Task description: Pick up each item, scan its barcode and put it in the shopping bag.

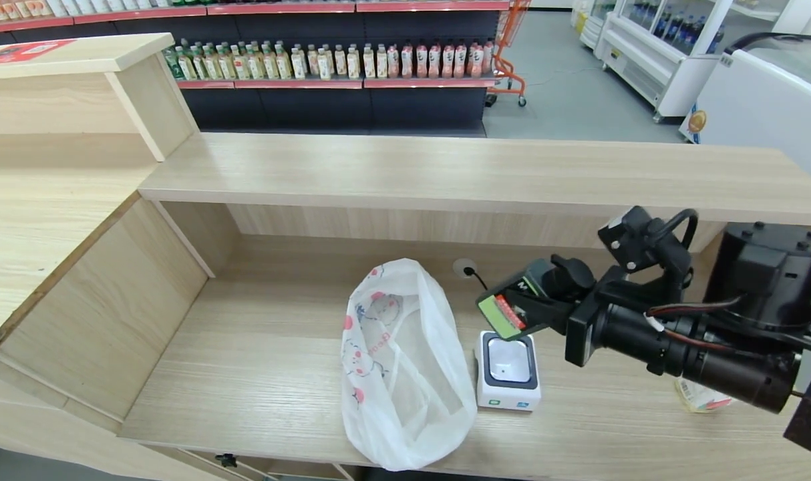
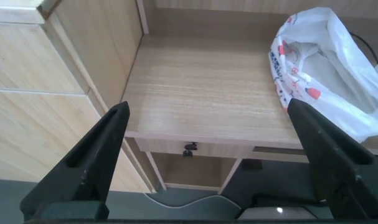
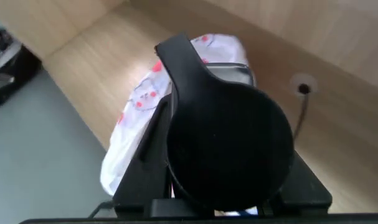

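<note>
our right end effector [image 1: 529, 300] is clamped on a rounded black item with a handle, tilted just above the scanner [image 1: 508, 377] beside the bag [image 1: 405, 367] on the bench [image 1: 265, 374], our left end effector [image 2: 207, 112] gapes wide, and we judge the item light, stiff and best gripped by its edges.

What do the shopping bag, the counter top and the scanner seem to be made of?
Shopping bag: thin plastic film, white with red print. It is crumpled and half see-through.
Counter top: light wood-grain board, matt, probably laminate rather than solid wood.
Scanner: hard white plastic casing with a dark glossy window, perhaps glass.
</note>
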Tool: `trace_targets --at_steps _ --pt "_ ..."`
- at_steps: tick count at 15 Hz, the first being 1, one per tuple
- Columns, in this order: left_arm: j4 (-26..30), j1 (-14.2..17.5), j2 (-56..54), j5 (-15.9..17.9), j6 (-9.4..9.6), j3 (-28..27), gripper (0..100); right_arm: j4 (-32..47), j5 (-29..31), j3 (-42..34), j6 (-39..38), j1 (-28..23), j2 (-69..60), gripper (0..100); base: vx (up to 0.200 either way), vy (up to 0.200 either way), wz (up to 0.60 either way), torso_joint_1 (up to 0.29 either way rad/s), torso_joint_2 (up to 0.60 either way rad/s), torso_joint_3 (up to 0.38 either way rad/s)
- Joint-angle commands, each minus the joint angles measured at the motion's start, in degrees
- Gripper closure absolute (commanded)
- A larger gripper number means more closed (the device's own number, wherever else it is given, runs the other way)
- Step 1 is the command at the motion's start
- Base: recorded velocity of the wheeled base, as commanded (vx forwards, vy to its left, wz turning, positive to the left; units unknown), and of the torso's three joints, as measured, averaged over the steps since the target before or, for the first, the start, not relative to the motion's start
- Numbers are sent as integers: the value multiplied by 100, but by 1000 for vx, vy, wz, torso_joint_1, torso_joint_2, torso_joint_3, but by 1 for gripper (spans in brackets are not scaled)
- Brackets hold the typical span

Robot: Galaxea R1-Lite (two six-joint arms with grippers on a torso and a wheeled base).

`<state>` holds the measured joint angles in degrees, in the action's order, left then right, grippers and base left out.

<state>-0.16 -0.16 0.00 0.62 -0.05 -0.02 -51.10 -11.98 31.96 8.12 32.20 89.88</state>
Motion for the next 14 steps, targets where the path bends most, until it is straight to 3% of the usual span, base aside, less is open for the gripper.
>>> trace_targets --at_steps 1,3,6,9,14 --pt "-2 -2 0 -1 -4 2 0 -5 73 -182 129 340 -58 100 0 200 0 32 17 -2" --pt "-2 -2 0 -1 5 2 0 -49 399 -454 137 498 -6 100 0 100 0 1 4 1" --pt "-2 -2 9 -1 -21 2 0 -181 434 -973 146 516 21 100 0 0 0 0 0 0" --pt "-2 -2 9 -1 -21 2 0 -1112 636 -1834 401 551 311 100 0 0 0 0 0 0" --pt "-2 -2 9 -1 -21 2 0 -2633 891 -1781 375 516 1541 100 0 0 0 0 0 0"
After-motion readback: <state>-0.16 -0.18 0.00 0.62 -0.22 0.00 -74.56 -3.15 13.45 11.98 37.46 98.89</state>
